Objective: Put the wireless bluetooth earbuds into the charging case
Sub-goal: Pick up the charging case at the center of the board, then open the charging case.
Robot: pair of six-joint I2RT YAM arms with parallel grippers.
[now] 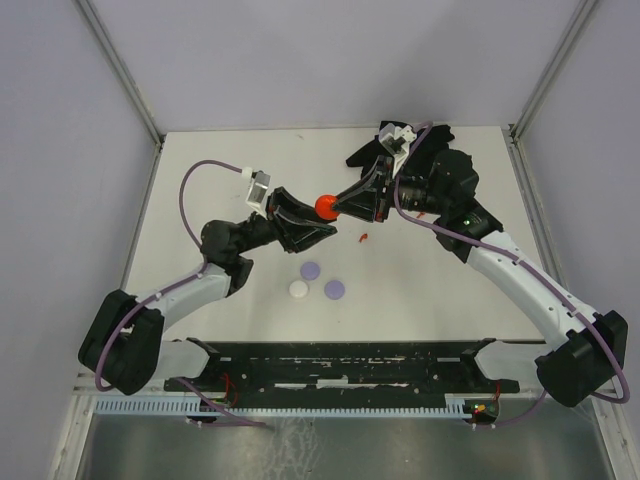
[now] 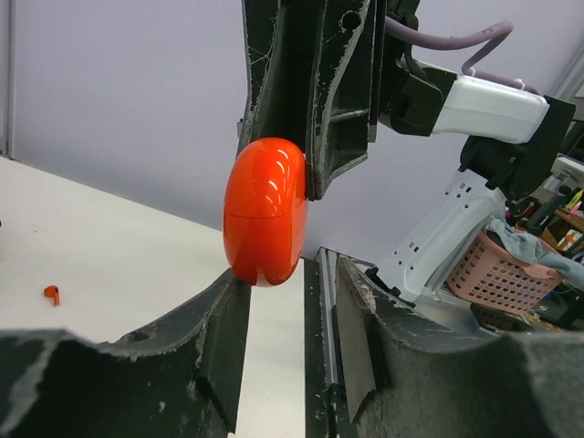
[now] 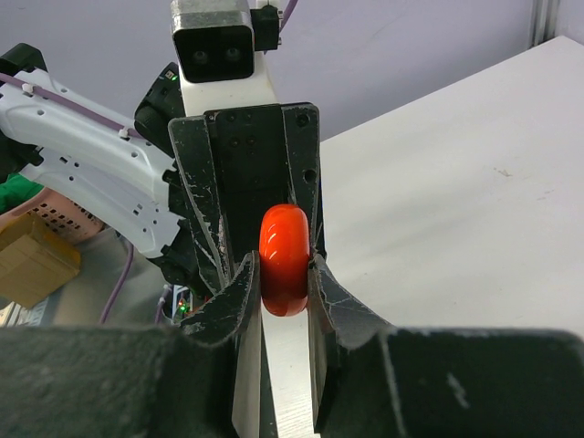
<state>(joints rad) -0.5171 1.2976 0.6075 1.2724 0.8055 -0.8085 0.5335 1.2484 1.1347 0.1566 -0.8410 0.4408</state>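
A glossy red charging case (image 1: 325,207) hangs above the middle of the table, its lid closed. My right gripper (image 1: 342,204) is shut on it, and in the right wrist view the case (image 3: 285,260) sits pinched between both fingers of that gripper (image 3: 284,266). My left gripper (image 1: 316,220) faces it from the left. In the left wrist view the jaws of this gripper (image 2: 294,274) stand apart, and the case (image 2: 266,210) rests just past the left fingertip, not between the pads. One tiny red earbud (image 1: 364,237) lies on the table below the case; the left wrist view shows this earbud (image 2: 52,294) far left.
Three small round discs lie on the table nearer the arm bases: a lavender disc (image 1: 310,270), a white disc (image 1: 298,289) and a second lavender disc (image 1: 334,290). A pink basket (image 2: 502,274) stands off the table, behind the right arm.
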